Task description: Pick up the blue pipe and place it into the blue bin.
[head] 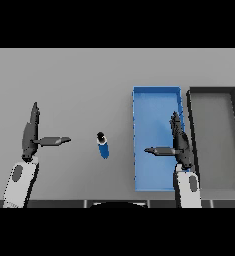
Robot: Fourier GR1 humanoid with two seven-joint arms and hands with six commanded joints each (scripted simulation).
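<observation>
A short blue pipe [103,146] with a dark top end stands on the grey table near the middle. To its right lies the long blue bin [149,100], with nothing inside that I can see. My right hand [180,142] hovers over the bin's right side, open, fingers straight and thumb pointing left. My left hand [30,135] is at the far left, open, with its thumb stretched toward the pipe and a gap between them.
A dark grey bin [214,91] sits right beside the blue bin, at the table's right edge.
</observation>
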